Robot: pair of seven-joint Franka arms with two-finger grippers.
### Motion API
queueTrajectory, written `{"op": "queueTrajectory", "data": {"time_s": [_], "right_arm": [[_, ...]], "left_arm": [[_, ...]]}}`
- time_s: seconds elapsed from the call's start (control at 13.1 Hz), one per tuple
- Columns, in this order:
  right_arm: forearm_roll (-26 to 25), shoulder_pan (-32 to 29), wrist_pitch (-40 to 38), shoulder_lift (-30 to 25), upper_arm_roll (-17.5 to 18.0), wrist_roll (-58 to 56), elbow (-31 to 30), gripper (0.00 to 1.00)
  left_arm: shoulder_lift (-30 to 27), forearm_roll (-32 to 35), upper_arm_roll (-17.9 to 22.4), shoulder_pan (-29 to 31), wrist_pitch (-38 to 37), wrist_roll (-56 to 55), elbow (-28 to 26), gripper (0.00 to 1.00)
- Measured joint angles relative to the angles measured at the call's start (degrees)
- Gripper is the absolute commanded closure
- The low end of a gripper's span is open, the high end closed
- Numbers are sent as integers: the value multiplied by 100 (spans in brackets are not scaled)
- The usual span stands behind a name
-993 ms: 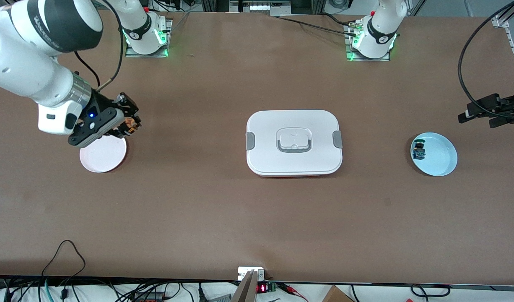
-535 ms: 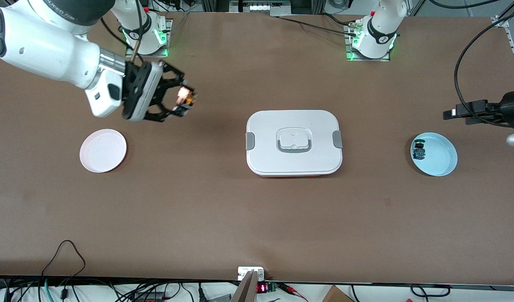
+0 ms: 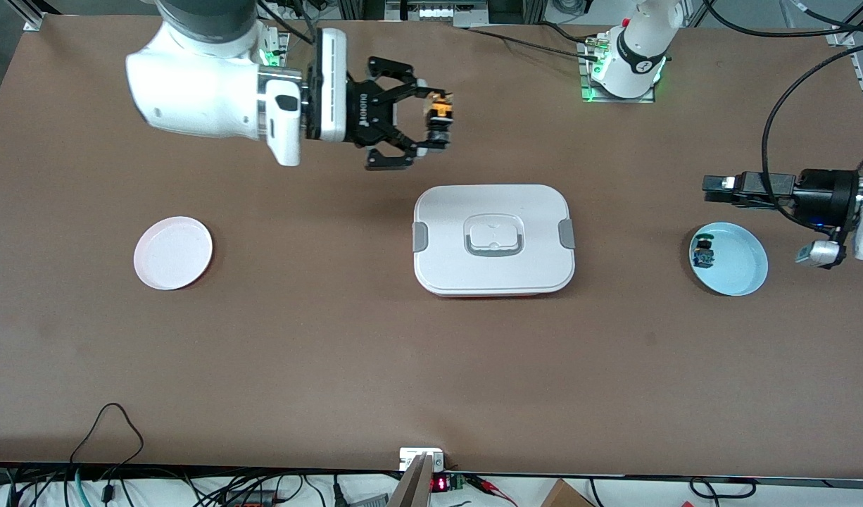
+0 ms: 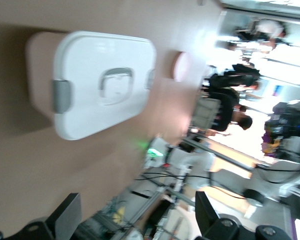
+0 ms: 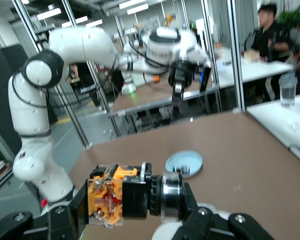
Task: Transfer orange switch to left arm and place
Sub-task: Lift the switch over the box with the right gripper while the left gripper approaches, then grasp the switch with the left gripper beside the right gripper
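My right gripper [image 3: 435, 125] is shut on the orange switch [image 3: 440, 113]. It holds it in the air, turned sideways, over the table between the box [image 3: 493, 239] and the robots' bases. In the right wrist view the switch [image 5: 125, 192] lies crosswise between the fingers, orange body at one end, black and metal collar at the other. My left gripper [image 3: 713, 186] is open and empty. It hangs level over the table beside the blue plate [image 3: 738, 271] and points toward the box. In the left wrist view its fingers [image 4: 65, 222] stand wide apart, and the box [image 4: 102, 82] shows past them.
The blue plate holds a small component with blue and green parts [image 3: 702, 252]. An empty pink plate [image 3: 173, 252] lies toward the right arm's end of the table. The box sits in the middle between the two plates. Cables hang along the table's near edge.
My right gripper has risen from over the pink plate and swung toward the middle with the switch, turning level. My left gripper has moved in toward the box.
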Motion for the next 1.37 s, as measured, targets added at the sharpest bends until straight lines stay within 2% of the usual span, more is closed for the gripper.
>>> {"op": "queueTrajectory", "data": {"time_s": [0.23,0.38,0.53,0.69,0.92,1.15,1.37], "right_arm": [[1074,265,303,254,-2,-909,0,92],[1819,453,499,384,-2,-1403,0,92],[2360,612,612,481,-1,-1757,0,92],[2552,648,626,528,-4,-1918,1,91],[2568,647,626,532,-28,-1928,6,92],[2568,648,626,533,-34,-1932,9,92],[2568,652,626,533,-33,-1934,10,92]], "left_arm": [[-1,-1082,-161,-2,59,2,-686,0],[-83,-1300,-632,-4,544,11,-880,0],[-341,-1414,-1213,-20,1245,-37,-928,0],[-590,-1754,-1616,-42,1746,-268,-1031,0],[-902,-1859,-2022,-42,2109,-542,-1156,0],[-1308,-2109,-2503,-52,2627,-578,-1588,0],[-1645,-2938,-2581,-50,2851,-576,-2044,0]]}}
